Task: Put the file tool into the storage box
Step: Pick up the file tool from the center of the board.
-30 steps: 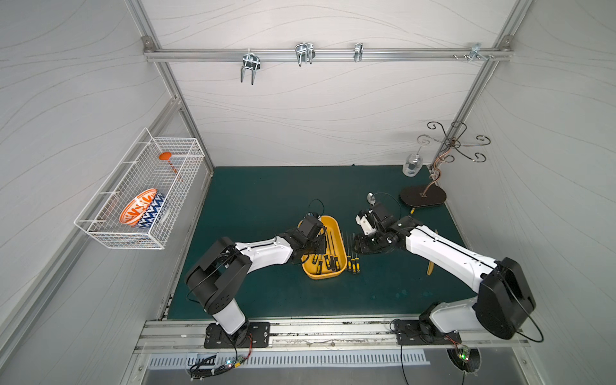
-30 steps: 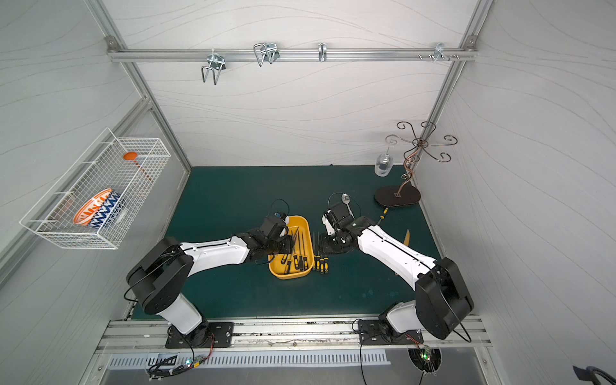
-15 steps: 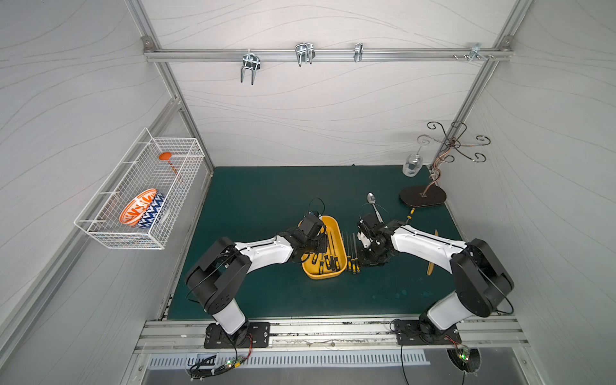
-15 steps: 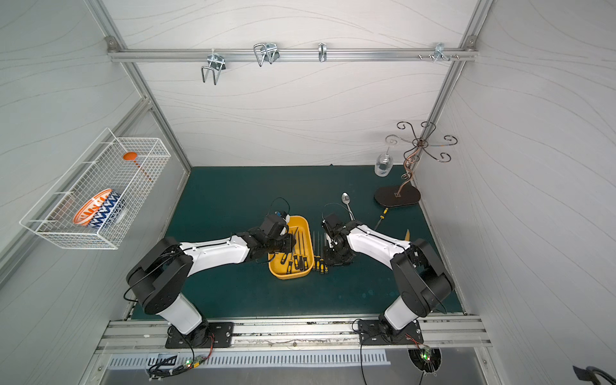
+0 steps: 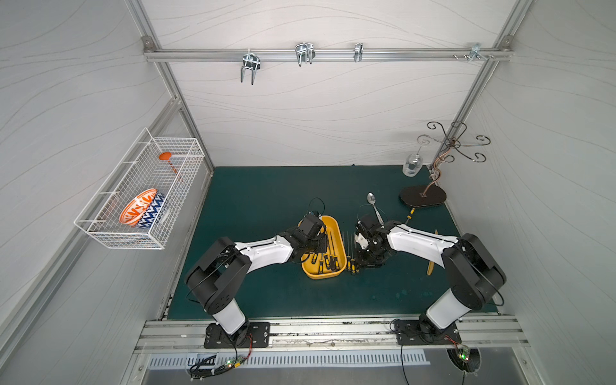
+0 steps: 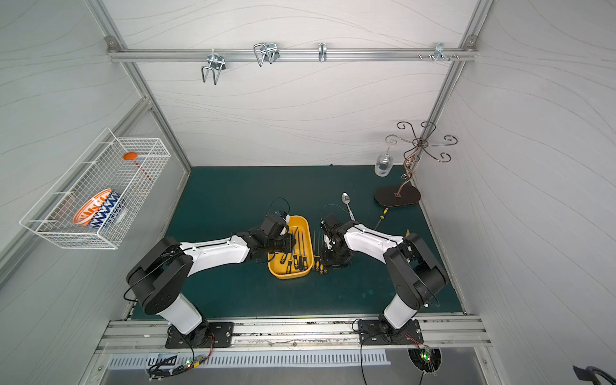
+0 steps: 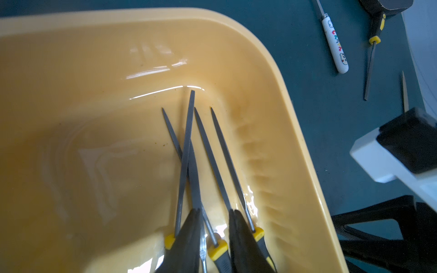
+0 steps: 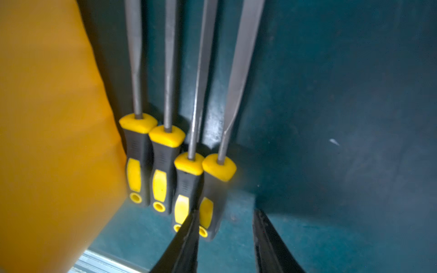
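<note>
The yellow storage box [image 5: 321, 275] lies mid-mat and holds several file tools [image 7: 189, 141] with black-and-yellow handles. My left gripper [image 7: 215, 210] hovers low inside the box, open. One file's handle [image 7: 218, 250] lies in the gap between its fingers. Several more files [image 8: 165, 170] lie side by side on the mat along the box's outer wall [image 8: 47, 118]. My right gripper [image 8: 226, 211] is open at their handle ends. One finger is wedged beside the outermost file [image 8: 216, 179]; the other stands clear on the mat. In both top views the arms flank the box [image 6: 276, 271].
A spoon [image 5: 372, 201], a lone file [image 5: 409, 215] and a black stand base [image 5: 422, 196] lie behind my right arm. A glass jar [image 5: 411, 165] sits at the back right. A thin yellow stick [image 5: 431, 260] lies at the right. A wire basket [image 5: 143, 193] hangs on the left wall.
My right arm has folded in and brought its gripper down to the handles of the files beside the box, its jaws narrowing a little. The left gripper stays in the box, jaws slightly wider.
</note>
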Controlling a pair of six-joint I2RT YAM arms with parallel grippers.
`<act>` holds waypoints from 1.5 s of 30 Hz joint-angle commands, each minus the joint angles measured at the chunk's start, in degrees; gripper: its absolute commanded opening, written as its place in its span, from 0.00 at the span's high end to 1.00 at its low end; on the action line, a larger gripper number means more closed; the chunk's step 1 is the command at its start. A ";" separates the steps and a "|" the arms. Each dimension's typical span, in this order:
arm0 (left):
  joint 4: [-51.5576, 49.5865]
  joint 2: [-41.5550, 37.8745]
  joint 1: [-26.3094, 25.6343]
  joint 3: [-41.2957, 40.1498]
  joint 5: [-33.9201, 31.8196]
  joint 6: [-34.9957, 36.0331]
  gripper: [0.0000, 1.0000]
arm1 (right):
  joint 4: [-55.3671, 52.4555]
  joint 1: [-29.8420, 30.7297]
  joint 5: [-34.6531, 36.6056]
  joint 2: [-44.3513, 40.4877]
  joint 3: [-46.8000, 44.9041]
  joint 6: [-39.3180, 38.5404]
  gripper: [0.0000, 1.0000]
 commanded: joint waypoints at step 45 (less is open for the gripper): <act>13.69 -0.90 0.02 6.35 17.27 -6.35 0.36 | 10.14 -1.81 -23.13 -14.23 2.85 -2.81 0.97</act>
